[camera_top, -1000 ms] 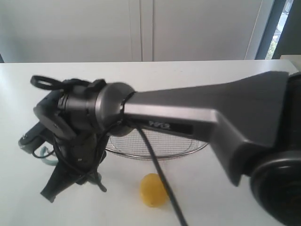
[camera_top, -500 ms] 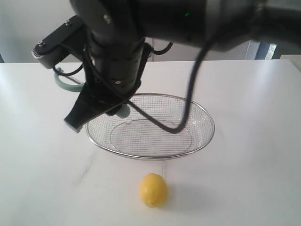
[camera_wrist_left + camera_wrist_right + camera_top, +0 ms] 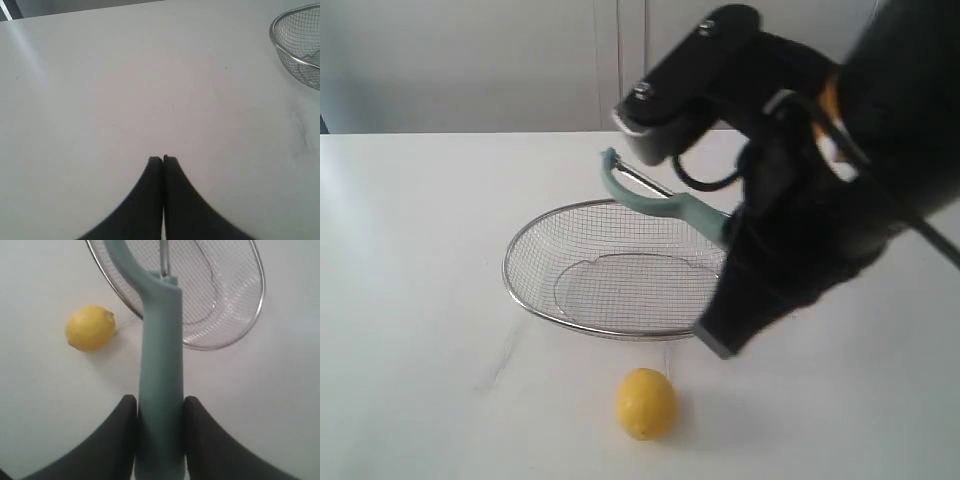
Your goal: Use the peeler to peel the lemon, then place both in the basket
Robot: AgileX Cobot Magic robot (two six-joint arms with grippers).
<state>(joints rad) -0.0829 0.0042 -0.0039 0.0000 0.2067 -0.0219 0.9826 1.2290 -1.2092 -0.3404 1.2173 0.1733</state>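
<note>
Table [image 3: 410, 250]: white, carries everything.

Basket [image 3: 570, 235]: stands mid-table with nothing in it. Judged to be parked as the drop-off for the last step.

Peeler [image 3: 670, 205]: in the air above the basket's right part, handle gripped at its tail end and forked head pointing away from the wrist. This leaves the blade free to work, which suits a peeling stroke.

Lemon [image 3: 646, 403]: on the table just outside the basket's near rim, not touching it. Skin looks whole and nothing steadies it. Judged: peeling not begun.

Right claw [image 3: 160, 407]: fingers part-way apart, clamped on either side of the peeler handle, touching nothing else.

Left claw [image 3: 163, 160]: fingers pressed together and empty, over bare table. The basket rim is off to one side and the lemon is out of its camera's view, so it is not placed to brace the lemon.
</note>
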